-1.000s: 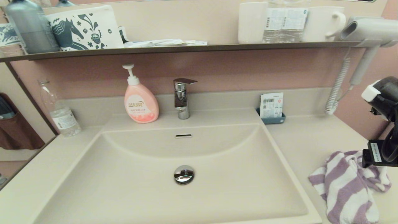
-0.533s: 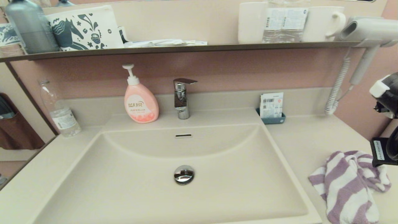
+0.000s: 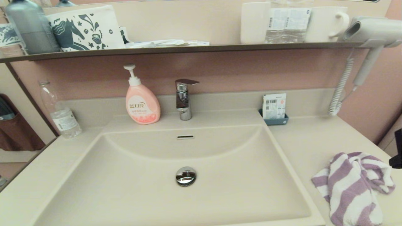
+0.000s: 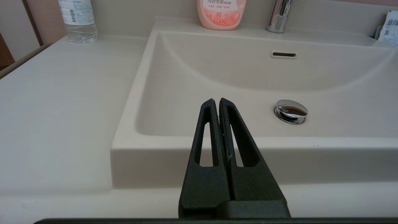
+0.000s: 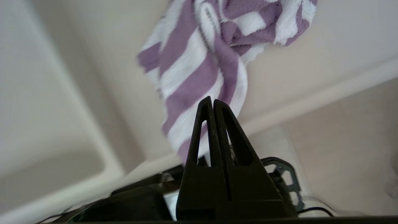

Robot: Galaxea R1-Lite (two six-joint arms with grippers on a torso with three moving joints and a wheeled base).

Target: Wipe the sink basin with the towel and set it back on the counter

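Observation:
The purple-and-white striped towel lies crumpled on the cream counter, right of the sink basin. The basin holds only its chrome drain plug and an overflow slot. My right gripper is shut with nothing in it, hanging above the towel and clear of it; only a dark sliver of that arm shows at the head view's right edge. My left gripper is shut and empty, parked low in front of the basin's near rim.
A pink soap bottle and a chrome faucet stand behind the basin. A water bottle is at the back left, a blue card holder at the back right. A hair dryer hangs by the dark shelf.
My right arm has pulled back to the right, almost out of the head view. The towel stays lying on the counter.

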